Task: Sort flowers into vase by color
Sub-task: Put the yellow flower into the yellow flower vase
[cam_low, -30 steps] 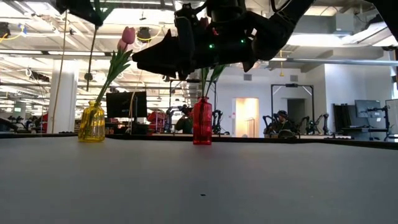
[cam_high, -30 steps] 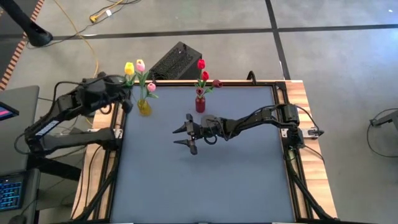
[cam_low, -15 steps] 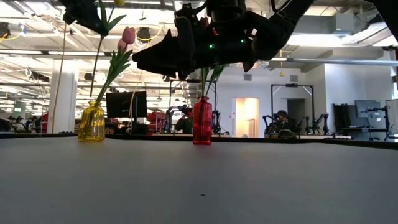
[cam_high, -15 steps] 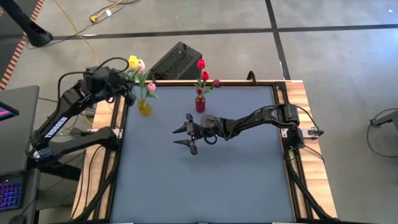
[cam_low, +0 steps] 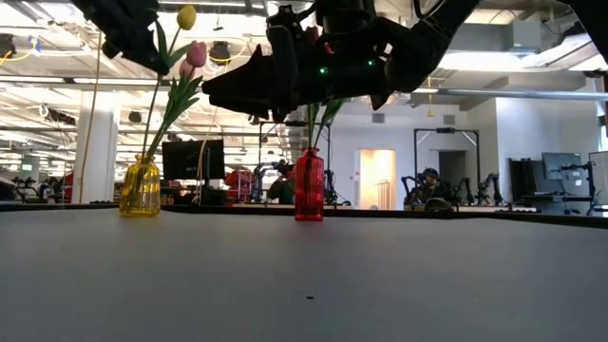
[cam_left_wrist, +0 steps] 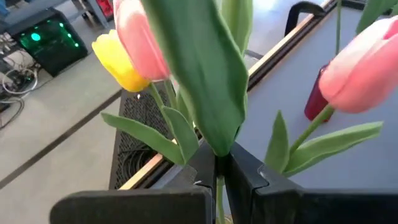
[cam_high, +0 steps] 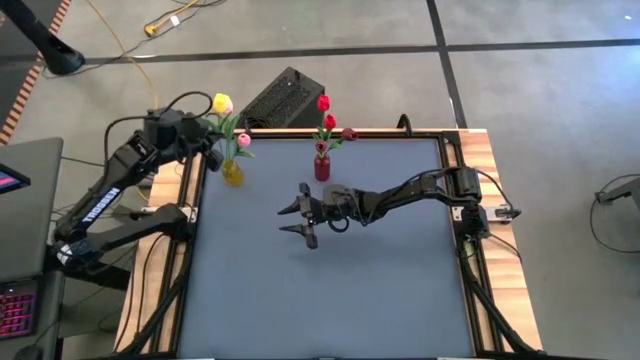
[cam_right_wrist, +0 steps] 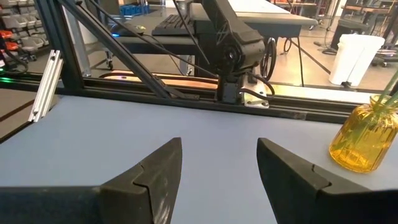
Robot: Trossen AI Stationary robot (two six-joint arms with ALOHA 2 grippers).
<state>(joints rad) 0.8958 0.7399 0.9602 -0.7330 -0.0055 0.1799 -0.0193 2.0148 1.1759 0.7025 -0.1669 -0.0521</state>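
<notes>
At the counter's [cam_high: 330,290] far left corner the left gripper [cam_high: 205,140] pinches the thin green stem of a yellow-headed artificial tulip [cam_high: 221,103] above the small yellow glass vase [cam_high: 232,172] holding pink tulips [cam_high: 243,141], while rightward the right gripper [cam_high: 295,220] hovers partly open, just before the red glass vase [cam_high: 321,166] of red tulips [cam_high: 324,103].

2 vases [cam_high: 232,172]; 7 flowers [cam_high: 222,103]; 2 arms [cam_high: 400,195].

A grey floor [cam_high: 540,110] with dark seams surrounds the table; ceiling lights [cam_low: 237,24] brighten the open workshop.
</notes>
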